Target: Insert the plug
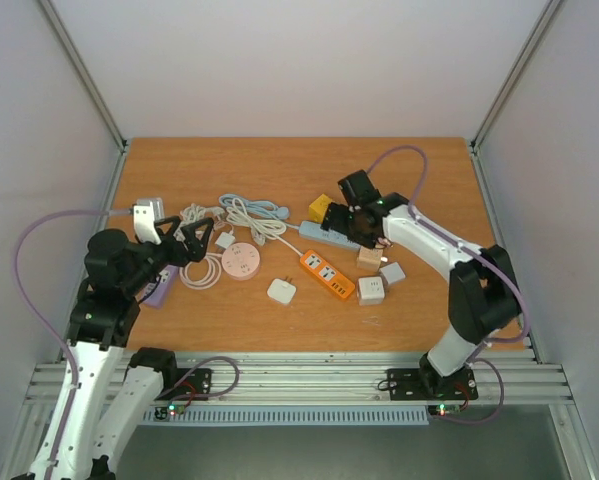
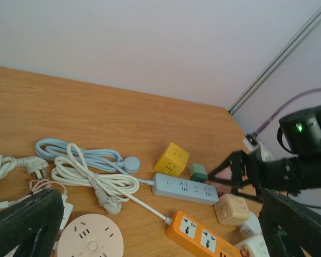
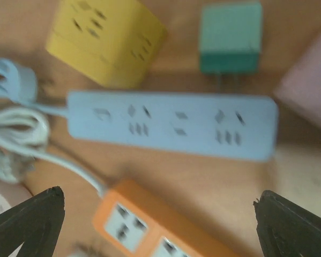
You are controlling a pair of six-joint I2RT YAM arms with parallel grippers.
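A small green plug (image 3: 230, 37) lies on the wooden table, its two prongs pointing at the long edge of a pale blue power strip (image 3: 171, 126). The left wrist view shows the same green plug (image 2: 198, 172) just behind the blue strip (image 2: 185, 188). My right gripper (image 3: 160, 225) hovers open above the blue strip (image 1: 327, 236) with nothing between its fingers (image 3: 26, 225). In the top view the right gripper (image 1: 364, 225) hides the plug. My left gripper (image 1: 184, 240) is open and empty over the cables at the left, far from the plug.
A yellow cube socket (image 1: 321, 207) sits behind the blue strip. An orange strip (image 1: 327, 274), a round pink socket (image 1: 242, 262), beige (image 1: 369, 257) and white cubes (image 1: 371, 290) crowd the middle. Coiled white and blue cables (image 1: 254, 215) lie centre-left. A purple strip (image 1: 159, 288) is under the left arm.
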